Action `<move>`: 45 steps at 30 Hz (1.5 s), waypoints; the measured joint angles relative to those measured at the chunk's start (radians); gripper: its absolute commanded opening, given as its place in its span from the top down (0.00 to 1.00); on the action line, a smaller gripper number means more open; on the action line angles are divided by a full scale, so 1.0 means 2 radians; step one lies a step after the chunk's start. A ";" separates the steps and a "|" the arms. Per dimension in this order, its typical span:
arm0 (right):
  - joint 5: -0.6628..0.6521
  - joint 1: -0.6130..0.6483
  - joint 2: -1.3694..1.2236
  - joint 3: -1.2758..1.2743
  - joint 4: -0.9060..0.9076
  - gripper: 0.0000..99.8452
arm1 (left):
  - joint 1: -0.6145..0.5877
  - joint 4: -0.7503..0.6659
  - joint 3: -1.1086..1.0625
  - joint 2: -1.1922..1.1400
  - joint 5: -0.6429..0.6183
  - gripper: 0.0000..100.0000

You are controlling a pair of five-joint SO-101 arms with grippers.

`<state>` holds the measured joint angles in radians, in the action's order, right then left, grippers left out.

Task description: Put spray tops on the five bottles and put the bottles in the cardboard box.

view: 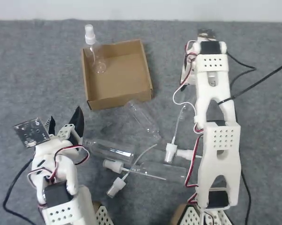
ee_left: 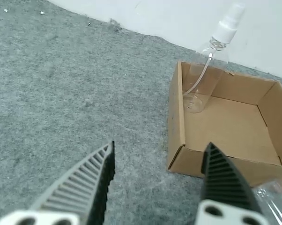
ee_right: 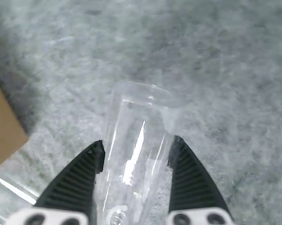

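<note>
near left, the left claw [view: 64, 117] hangs open over the grey carpet [view: 28, 70]. beyond it the cardboard box [view: 119, 99] holds one capped bottle [view: 95, 51] leaning in its far left corner. three loose bottles [view: 108, 149] and spray tops [view: 113, 165] lie mid-carpet. right of the box, the right claw [ee_right: 137, 140] grips a clear bottle [ee_right: 138, 108].

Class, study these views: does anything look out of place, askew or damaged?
Nothing looks damaged or spilled. What stands out: spray tops lie loose on the carpet, among uncapped bottles lying on their sides. One capped bottle stands in the cardboard box's far corner.
</note>
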<state>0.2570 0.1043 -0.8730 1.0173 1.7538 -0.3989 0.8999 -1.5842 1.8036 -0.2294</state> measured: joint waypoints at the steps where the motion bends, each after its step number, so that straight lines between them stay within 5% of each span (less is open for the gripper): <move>1: 0.015 -0.005 0.000 0.000 0.000 0.99 | 0.000 0.000 0.000 0.000 0.000 0.72; 25: 0.350 -0.018 0.097 -0.204 0.000 0.99 | 0.000 0.000 0.000 0.000 0.003 0.72; 45: 0.388 -0.018 0.098 -0.210 0.000 0.99 | 0.001 0.000 0.000 0.000 0.026 0.72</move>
<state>1.0334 0.0675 -0.6767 0.5969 1.7538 -0.3974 0.8999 -1.5842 1.8036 -0.1772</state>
